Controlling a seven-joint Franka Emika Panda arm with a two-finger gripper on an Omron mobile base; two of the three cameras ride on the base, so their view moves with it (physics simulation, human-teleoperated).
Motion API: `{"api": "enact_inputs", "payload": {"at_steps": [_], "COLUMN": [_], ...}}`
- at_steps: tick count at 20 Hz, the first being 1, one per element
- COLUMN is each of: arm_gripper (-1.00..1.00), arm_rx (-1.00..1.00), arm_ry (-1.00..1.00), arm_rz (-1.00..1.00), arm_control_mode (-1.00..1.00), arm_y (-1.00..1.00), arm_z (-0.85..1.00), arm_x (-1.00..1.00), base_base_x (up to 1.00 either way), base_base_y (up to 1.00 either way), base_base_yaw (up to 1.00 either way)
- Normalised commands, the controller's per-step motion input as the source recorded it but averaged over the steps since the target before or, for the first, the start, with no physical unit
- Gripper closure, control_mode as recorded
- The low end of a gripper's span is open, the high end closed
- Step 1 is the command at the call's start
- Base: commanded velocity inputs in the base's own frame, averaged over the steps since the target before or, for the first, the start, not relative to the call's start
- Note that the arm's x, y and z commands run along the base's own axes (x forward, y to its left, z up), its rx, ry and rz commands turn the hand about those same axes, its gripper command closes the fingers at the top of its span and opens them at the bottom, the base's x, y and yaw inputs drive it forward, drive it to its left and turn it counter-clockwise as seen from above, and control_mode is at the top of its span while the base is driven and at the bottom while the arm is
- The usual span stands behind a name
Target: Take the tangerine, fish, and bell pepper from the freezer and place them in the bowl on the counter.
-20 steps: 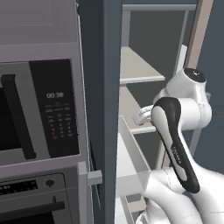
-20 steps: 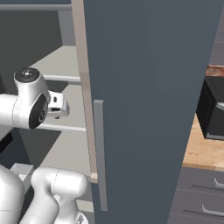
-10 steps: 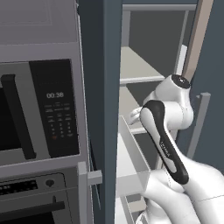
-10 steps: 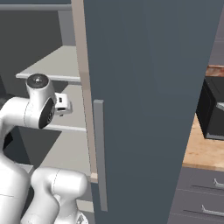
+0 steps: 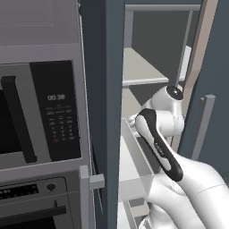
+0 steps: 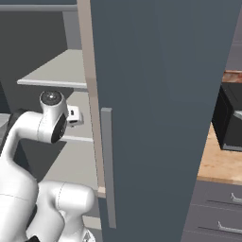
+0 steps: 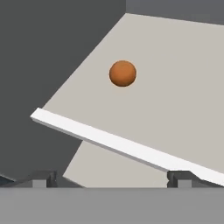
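While my gripper [image 7: 111, 177] gapes fully open and empty, the tangerine [image 7: 122, 73] may roll off if a finger nudges it.

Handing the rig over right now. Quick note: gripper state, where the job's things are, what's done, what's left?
Gripper: open, holding nothing, inside the freezer, door open.
Tangerine: on a pale shelf ahead of the fingertips, untouched.
Fish, bell pepper, bowl: not located from these views. Counter is off to the right.
Done: arm reached into the freezer.
Left: grasp the tangerine, carry it to the bowl, then fish and pepper.
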Motion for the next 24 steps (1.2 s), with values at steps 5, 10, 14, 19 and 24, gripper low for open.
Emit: {"api": "enact_inputs", "payload": {"at_steps": [5, 10, 14, 19, 24], "arm_gripper": [-1.0, -1.0, -1.0, -1.0, -1.0], "arm_rx": [0.04, 0.01, 0.0, 0.0, 0.0], "arm_ry": [-0.04, -0.02, -0.04, -0.02, 0.0], "arm_rz": [0.0, 0.0, 0.0, 0.0, 0.0], "arm_control_mode": [-1.0, -1.0, -1.0, -1.0, -1.0], "arm_y": [0.05, 0.1, 0.03, 0.0, 0.05], "arm_z": [-0.3, -0.02, 0.0, 0.0, 0.0], "arm_x": [0.41, 0.35, 0.43, 0.42, 0.26], "base_base_x": [0.0, 0.0, 0.0, 0.0, 0.0], "base_base_y": [0.0, 0.0, 0.0, 0.0, 0.0], "base_base_yaw": [0.0, 0.0, 0.0, 0.0, 0.0]}}
